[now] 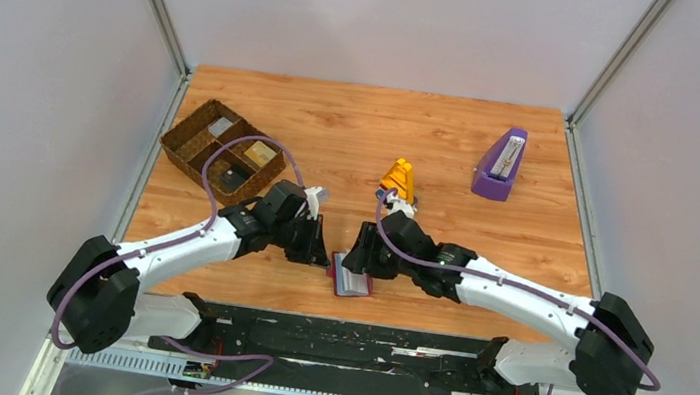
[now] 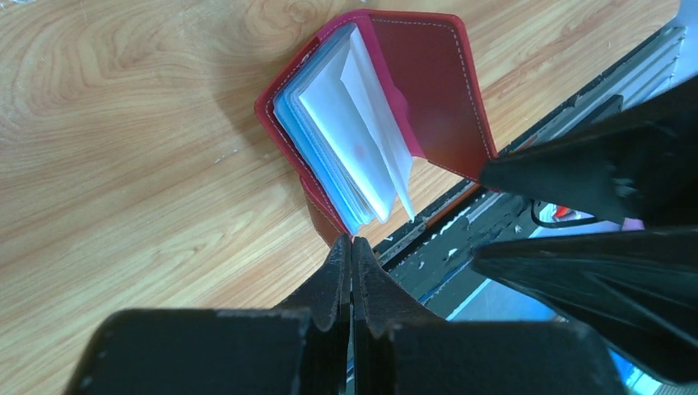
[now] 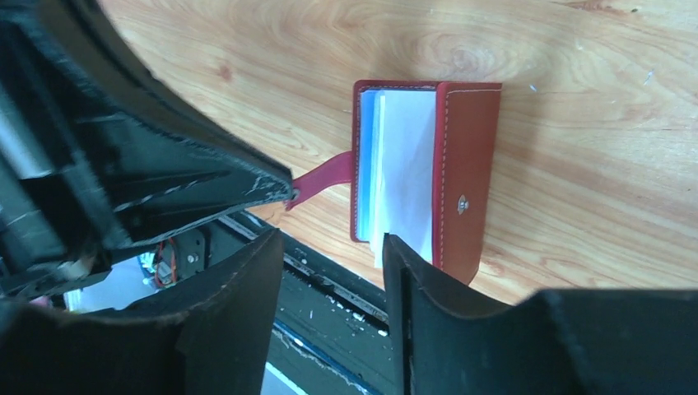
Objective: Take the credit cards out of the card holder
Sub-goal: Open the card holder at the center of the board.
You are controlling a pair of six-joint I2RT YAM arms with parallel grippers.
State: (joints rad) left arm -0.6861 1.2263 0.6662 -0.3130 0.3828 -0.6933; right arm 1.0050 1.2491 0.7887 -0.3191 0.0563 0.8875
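The small dark red leather card holder [image 1: 353, 281], open at the wooden table's [image 1: 384, 131] 6 o'clock edge, is clamped (by its tab) in the left gripper [image 2: 352, 247]; it is seen at 12 o'clock from the spread right gripper [image 3: 333, 276].

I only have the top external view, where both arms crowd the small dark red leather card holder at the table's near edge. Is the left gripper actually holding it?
Observer: Yes. The left wrist view shows the left gripper shut, pinching the card holder by its red snap tab.
Operator: And the right gripper?
Observer: The right gripper is open at the holder's near end, gripping nothing.
Operator: Any card out yet?
Observer: None visible. The cover is folded back and the grey-blue plastic sleeves are fanned open.
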